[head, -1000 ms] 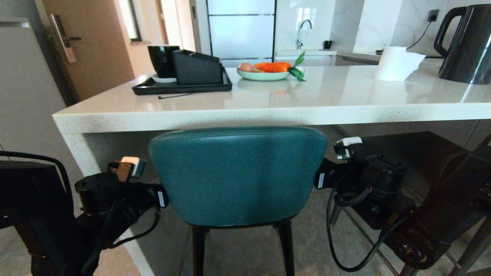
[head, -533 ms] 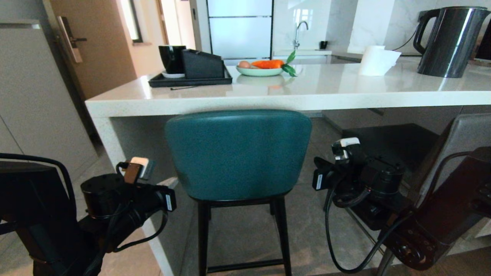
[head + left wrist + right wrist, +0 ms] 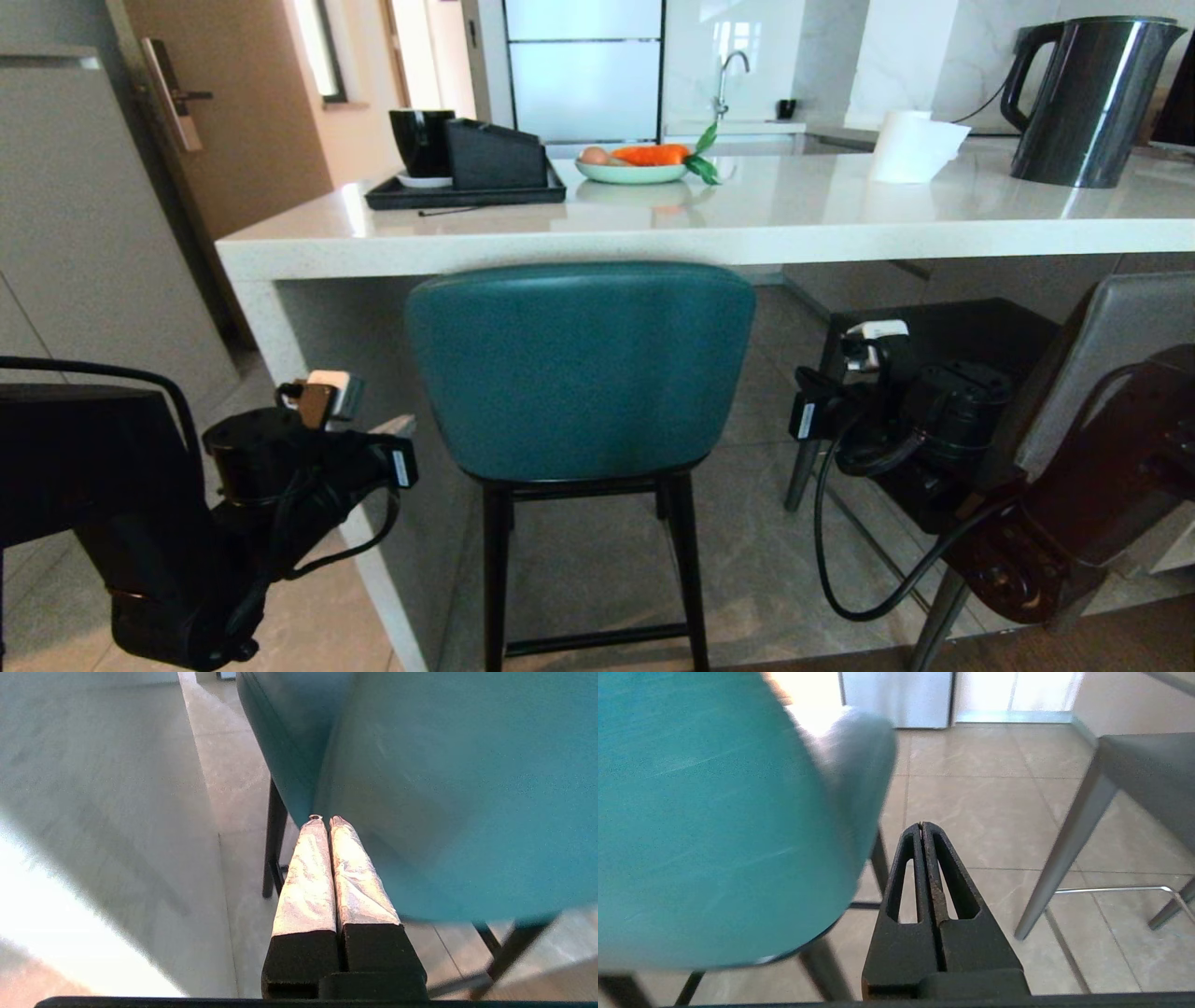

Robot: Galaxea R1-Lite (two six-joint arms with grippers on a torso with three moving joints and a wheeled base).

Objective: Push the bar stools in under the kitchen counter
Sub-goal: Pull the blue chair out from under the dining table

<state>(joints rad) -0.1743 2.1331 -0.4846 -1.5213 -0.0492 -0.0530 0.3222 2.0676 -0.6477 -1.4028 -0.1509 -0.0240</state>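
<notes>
With both fingers (image 3: 322,820) pressed together, teal stool (image 3: 581,369) sits between them.

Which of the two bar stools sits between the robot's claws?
The teal stool with the rounded back and thin black legs: the left claw and right claw flank it. The grey stool stands farther right, beyond the right arm.
</notes>
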